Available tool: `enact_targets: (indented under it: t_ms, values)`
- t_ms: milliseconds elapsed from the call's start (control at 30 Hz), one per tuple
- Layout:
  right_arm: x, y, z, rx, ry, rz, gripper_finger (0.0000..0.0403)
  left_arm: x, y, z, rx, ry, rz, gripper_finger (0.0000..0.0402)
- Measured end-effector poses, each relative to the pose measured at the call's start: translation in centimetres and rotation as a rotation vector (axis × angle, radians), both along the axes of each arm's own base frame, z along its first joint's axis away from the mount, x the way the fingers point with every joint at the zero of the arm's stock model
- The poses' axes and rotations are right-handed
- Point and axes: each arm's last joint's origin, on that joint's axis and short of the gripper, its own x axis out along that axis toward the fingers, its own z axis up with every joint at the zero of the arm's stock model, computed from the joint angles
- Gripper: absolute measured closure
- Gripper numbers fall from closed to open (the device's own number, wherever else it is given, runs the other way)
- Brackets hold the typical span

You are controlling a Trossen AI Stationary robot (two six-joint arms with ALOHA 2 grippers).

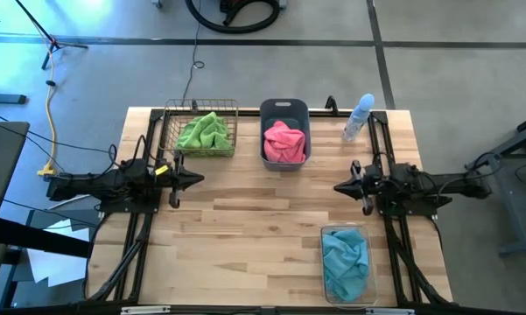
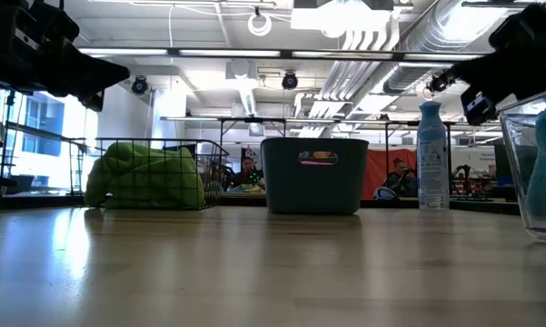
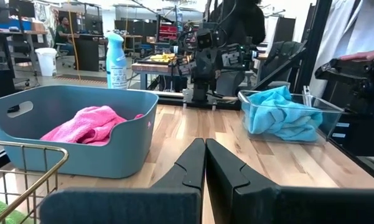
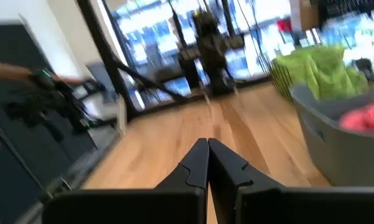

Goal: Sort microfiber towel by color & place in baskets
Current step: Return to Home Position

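A lime green towel [image 1: 205, 133] fills the copper wire basket [image 1: 173, 140] at the far left of the table. A pink towel [image 1: 284, 143] lies in the grey-blue tub [image 1: 284, 109] at the far middle. A light blue towel [image 1: 345, 261] sits in the clear bin [image 1: 326, 278] near the right front. My left gripper [image 1: 199, 180] hovers shut over the left side, just in front of the wire basket. My right gripper [image 1: 339, 187] hovers shut over the right side, between tub and clear bin. Both point toward the table's middle.
A pale blue spray bottle [image 1: 359, 117] stands at the far right of the table, beside the tub. Black frame rails [image 1: 131, 245] run along the left and right table edges. Bare wood lies between the two grippers [image 1: 263, 219].
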Motion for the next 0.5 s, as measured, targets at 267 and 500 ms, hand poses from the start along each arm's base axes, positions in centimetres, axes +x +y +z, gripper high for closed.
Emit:
enact_targets:
  t_ms: [267, 500]
  values:
    - [-0.12, 0.03, 0.28, 0.002, -0.034, 0.004, 0.0403, 0.0, -0.03, 0.0, 0.0, 0.0, -0.003, 0.0402]
    - [-0.13, 0.11, 0.17, 0.002, -0.024, 0.012, 0.0402, 0.0, -0.03, 0.01, 0.0, -0.001, -0.003, 0.0401]
